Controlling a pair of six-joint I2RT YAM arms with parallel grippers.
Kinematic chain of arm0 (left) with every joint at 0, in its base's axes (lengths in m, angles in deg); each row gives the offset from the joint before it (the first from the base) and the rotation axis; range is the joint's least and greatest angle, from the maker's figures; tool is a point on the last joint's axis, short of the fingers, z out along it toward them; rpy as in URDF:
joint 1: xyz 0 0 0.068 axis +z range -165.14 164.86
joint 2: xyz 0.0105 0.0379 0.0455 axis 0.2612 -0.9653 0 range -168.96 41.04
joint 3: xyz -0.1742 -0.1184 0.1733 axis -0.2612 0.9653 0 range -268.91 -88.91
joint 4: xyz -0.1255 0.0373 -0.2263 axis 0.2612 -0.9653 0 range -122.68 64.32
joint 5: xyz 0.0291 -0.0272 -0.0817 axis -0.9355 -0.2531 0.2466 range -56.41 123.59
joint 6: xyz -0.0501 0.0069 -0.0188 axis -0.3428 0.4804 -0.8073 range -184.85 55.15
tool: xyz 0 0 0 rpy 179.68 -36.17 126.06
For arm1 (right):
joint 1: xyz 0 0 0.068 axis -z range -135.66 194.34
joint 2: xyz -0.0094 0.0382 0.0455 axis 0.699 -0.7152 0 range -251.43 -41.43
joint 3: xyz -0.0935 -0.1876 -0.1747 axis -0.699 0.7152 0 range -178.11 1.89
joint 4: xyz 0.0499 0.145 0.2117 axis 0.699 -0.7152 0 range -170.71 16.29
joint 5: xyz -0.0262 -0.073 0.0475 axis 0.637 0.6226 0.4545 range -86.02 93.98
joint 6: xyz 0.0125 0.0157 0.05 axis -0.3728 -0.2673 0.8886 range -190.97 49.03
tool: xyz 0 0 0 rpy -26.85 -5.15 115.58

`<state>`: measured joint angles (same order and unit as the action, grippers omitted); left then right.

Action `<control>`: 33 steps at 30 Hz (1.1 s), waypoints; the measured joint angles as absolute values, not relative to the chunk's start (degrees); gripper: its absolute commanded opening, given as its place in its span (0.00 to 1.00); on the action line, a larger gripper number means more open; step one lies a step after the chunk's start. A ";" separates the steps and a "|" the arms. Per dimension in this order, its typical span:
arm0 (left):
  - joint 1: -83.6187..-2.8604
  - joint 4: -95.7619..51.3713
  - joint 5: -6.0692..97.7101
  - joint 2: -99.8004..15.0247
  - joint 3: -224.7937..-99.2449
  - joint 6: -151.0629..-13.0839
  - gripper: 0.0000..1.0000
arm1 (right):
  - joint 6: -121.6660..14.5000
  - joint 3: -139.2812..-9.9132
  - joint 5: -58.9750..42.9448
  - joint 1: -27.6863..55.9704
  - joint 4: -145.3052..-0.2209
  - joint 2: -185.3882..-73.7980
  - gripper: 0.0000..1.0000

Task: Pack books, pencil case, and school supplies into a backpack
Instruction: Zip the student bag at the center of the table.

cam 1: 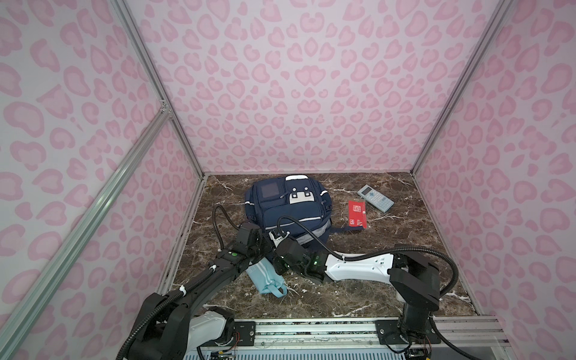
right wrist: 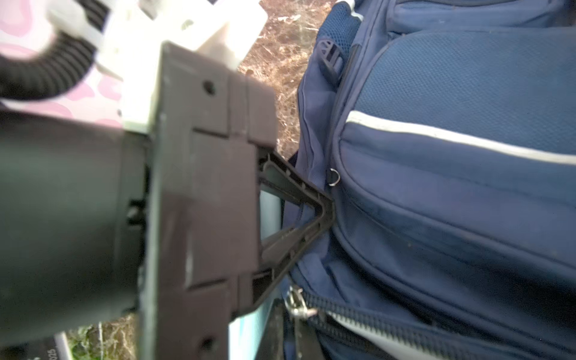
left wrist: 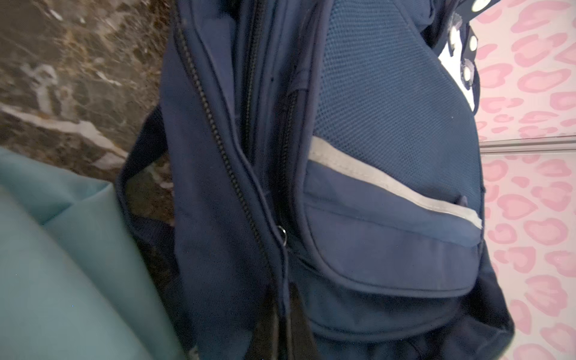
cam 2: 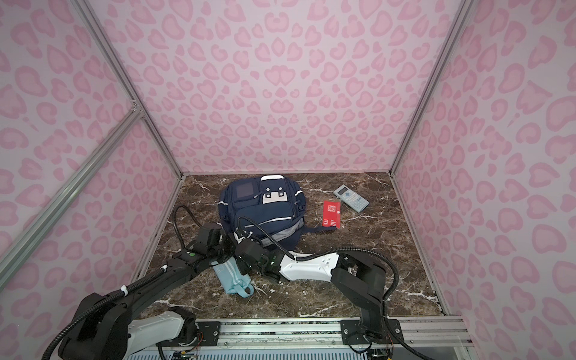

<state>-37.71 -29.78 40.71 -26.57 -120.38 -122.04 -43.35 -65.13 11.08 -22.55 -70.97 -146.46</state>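
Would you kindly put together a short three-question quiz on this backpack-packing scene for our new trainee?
1. True or false: the pencil case is already inside the backpack.
2. Which item lies closest to the calculator? A) the red booklet pack B) the pencil case C) the backpack
3. Fill in: the left gripper has its jaws closed on the ____.

Key
1. False: it lies on the table, partly under the arms.
2. A.
3. backpack, at a seam beside a zipper.
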 measured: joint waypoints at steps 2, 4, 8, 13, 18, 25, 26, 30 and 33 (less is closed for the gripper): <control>-37.73 -30.96 41.45 -26.35 -122.04 -121.65 0.02 | -43.33 -63.51 11.45 -21.76 -71.34 -144.65 0.00; -37.75 -32.94 42.34 -25.81 -124.29 -120.60 0.02 | -43.33 -60.34 11.27 -20.28 -69.94 -142.29 0.00; -37.69 -35.31 43.72 -24.61 -126.89 -118.41 0.02 | -42.39 -53.63 8.28 -16.39 -65.31 -137.65 0.00; -37.25 -36.75 45.38 -24.45 -127.46 -116.75 0.02 | -41.71 -44.91 3.91 -11.40 -62.95 -131.86 0.00; -36.66 -37.69 47.22 -24.34 -128.57 -115.59 0.02 | -42.06 -38.40 0.21 -4.74 -62.91 -125.83 0.00; -35.98 -37.78 48.81 -25.00 -130.45 -114.28 0.02 | -44.38 -35.80 -3.74 2.89 -64.28 -123.36 0.00; -35.83 -37.47 48.77 -26.27 -130.83 -114.20 0.02 | -44.60 -35.89 -3.57 2.48 -64.46 -123.23 0.00; -34.80 -40.46 44.64 -33.81 -135.72 -111.83 0.03 | -44.60 -40.76 2.55 -4.39 -71.08 -125.94 0.00; -32.13 -43.63 39.55 -37.79 -142.82 -108.91 0.18 | -44.16 -49.42 8.96 -11.49 -75.69 -131.01 0.00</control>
